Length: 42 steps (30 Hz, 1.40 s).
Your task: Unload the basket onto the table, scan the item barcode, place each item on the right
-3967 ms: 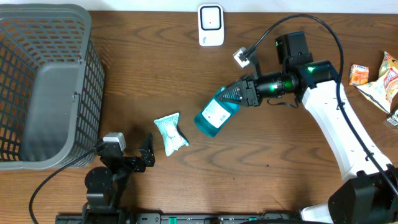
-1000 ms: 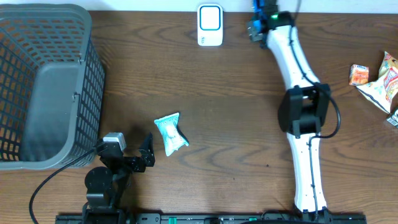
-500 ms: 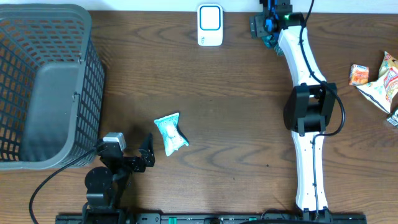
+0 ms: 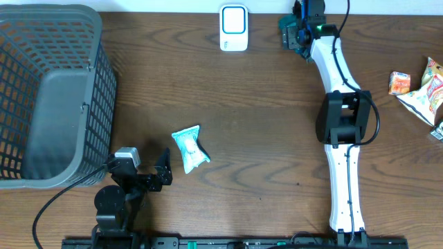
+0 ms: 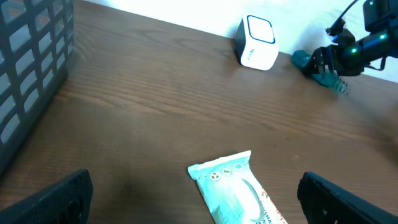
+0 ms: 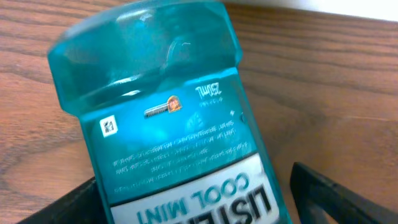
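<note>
**Q:** Layout, big to small?

**A:** Basket (image 4: 48, 97) at far left. Right arm (image 4: 339, 124) stretched to the table's far edge. Bottle (image 6: 168, 124) there, just right of the scanner (image 4: 234, 28), with its "COOL MINT" label facing the wrist camera. Wipes pack (image 4: 190, 149) near the front. Snack packets (image 4: 415, 90) at the right edge.

**Q:** Pincers?

**A:** Right gripper (image 4: 292, 33): jaws spread astride the bottle, bare wood showing between one finger and the bottle, so not clamped. Left gripper (image 4: 165, 169): jaws wide, nothing in them, pack just ahead.
</note>
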Each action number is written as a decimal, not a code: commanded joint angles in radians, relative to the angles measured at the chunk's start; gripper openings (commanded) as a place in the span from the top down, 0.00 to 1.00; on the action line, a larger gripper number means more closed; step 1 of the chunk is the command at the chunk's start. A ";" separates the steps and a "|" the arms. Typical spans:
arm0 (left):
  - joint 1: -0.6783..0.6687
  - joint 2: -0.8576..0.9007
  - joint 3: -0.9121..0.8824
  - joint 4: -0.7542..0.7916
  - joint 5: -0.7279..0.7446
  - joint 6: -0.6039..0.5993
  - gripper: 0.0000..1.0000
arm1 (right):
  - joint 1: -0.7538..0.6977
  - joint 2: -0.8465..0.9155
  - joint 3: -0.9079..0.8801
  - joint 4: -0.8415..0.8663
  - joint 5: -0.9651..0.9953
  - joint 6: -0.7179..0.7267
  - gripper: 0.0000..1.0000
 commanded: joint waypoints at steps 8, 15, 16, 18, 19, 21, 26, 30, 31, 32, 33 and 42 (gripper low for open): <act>-0.004 -0.006 -0.019 -0.018 0.005 0.002 0.02 | -0.012 0.071 0.005 -0.377 0.021 0.002 0.26; -0.004 -0.005 -0.019 -0.018 0.005 0.003 0.02 | -0.009 0.070 0.006 -0.660 0.021 0.083 0.19; -0.004 -0.005 -0.019 -0.018 0.005 0.002 0.02 | -0.008 0.066 0.006 -0.671 0.021 0.092 0.14; -0.004 -0.005 -0.019 -0.018 0.005 0.002 0.02 | -0.002 0.048 0.008 -0.686 0.022 0.113 0.01; -0.004 -0.005 -0.019 -0.018 0.005 0.002 0.02 | 0.000 0.034 0.009 -0.685 0.022 0.128 0.01; -0.004 -0.005 -0.019 -0.018 0.005 0.003 0.02 | 0.004 -0.005 0.021 -0.669 0.023 0.162 0.01; -0.004 -0.005 -0.019 -0.018 0.005 0.002 0.02 | -0.003 -0.105 0.034 -0.452 0.023 0.195 0.01; -0.004 -0.005 -0.019 -0.018 0.005 0.002 0.02 | -0.017 -0.087 0.032 -0.302 0.005 0.160 0.01; -0.004 -0.005 -0.019 -0.018 0.005 0.003 0.02 | -0.020 -0.075 0.032 -0.274 0.000 0.150 0.01; -0.004 -0.005 -0.019 -0.018 0.005 0.002 0.02 | -0.022 -0.059 0.032 -0.243 -0.002 0.137 0.01; -0.004 -0.005 -0.019 -0.018 0.005 0.003 0.02 | -0.024 -0.039 0.032 -0.213 -0.002 0.117 0.01; -0.004 -0.005 -0.019 -0.018 0.005 0.002 0.02 | -0.009 0.057 0.032 -0.171 -0.061 0.002 0.01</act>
